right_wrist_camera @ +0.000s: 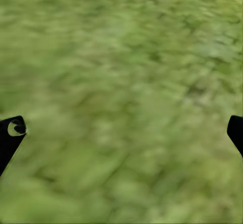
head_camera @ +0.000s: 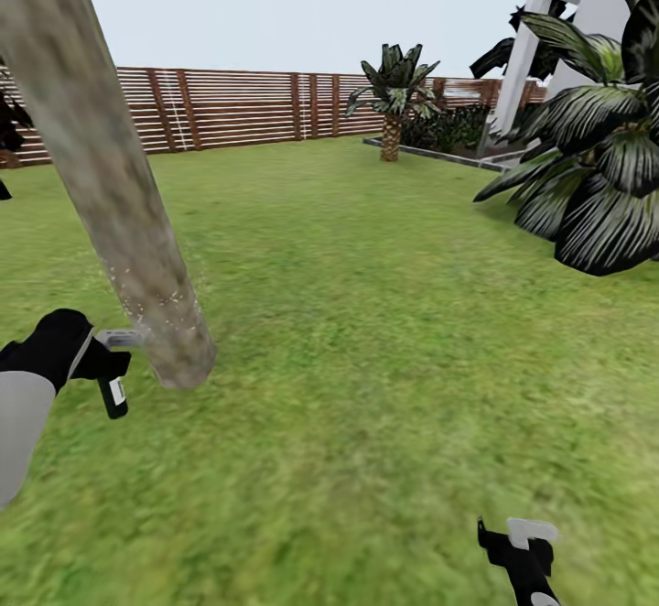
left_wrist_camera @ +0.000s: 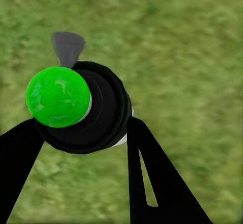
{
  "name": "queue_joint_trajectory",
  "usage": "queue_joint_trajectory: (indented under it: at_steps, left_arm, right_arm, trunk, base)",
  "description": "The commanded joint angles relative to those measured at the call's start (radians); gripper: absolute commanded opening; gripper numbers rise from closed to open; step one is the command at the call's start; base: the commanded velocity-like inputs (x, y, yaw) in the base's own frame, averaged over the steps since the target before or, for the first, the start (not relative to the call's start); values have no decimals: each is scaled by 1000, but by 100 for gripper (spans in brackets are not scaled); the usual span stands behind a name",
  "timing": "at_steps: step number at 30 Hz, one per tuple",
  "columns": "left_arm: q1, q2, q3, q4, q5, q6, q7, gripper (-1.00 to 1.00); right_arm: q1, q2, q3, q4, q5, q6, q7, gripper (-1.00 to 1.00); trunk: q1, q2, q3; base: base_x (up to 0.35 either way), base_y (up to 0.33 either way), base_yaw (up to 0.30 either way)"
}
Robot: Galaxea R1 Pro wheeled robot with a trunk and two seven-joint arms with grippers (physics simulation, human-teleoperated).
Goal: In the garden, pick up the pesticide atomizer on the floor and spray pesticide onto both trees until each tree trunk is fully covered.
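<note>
Green lawn spreads across nearly the whole head view, and behind it we see the brown slatted fence running along the upper part of the frame under a pale sky. At the upper right stands a white building, with a small palm in front of the fence and a big broad-leaved plant pushing in from the right edge.

Now to the left side: a thick grey-brown tree trunk slants from the upper left corner down to the grass at lower left. Fine pale specks dot its lower bark. Right beside its base we have our left gripper, clamped around the spray bottle, whose dark body with a white label hangs below the hand while a grey part of the gripper points at the trunk and looks to be just touching it.

In the left wrist view we look down on that bottle: a round black body with a bright green ball on top and a grey trigger piece, pinched between the two black fingers over grass.

Down at the bottom right of the head view sits our right gripper. Its wrist view shows its two fingertips at opposite edges, spread wide, with blurred grass between them.
</note>
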Motion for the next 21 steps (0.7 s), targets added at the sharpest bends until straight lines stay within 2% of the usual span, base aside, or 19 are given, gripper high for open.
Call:
queue_joint_trajectory:
  at_steps: [1, 7, 11, 14, 21]
  left_arm:
    - [-1, -2, 7, -1, -11, 3, -8, -100]
    - [-2, -5, 8, -2, -11, 4, -8, -100]
    - [-1, -5, 6, -1, -11, 3, -8, -100]
    - [-1, -5, 5, -1, -11, 4, -8, -100]
    - [0, 2, 2, 8, -14, 3, -8, -100]
  right_arm:
    - [0, 0, 9, 0, -8, -2, -3, 100]
    - [0, -6, 9, 1, -8, -3, -3, 100]
    - [0, -6, 9, 1, -8, -2, -3, 100]
    - [0, -6, 9, 1, -8, -2, -3, 100]
    - [0, -2, 10, 0, -8, -2, -3, 100]
  trunk:
    - [0, 0, -1]
    - [0, 0, -1]
    - [0, 0, -1]
    - [0, 0, -1]
    - [0, 0, -1]
  base:
    - [280, -2, 56]
    - [329, 0, 9]
    - [250, -154, 0]
    - [83, -268, 20]
    - [4, -277, 243]
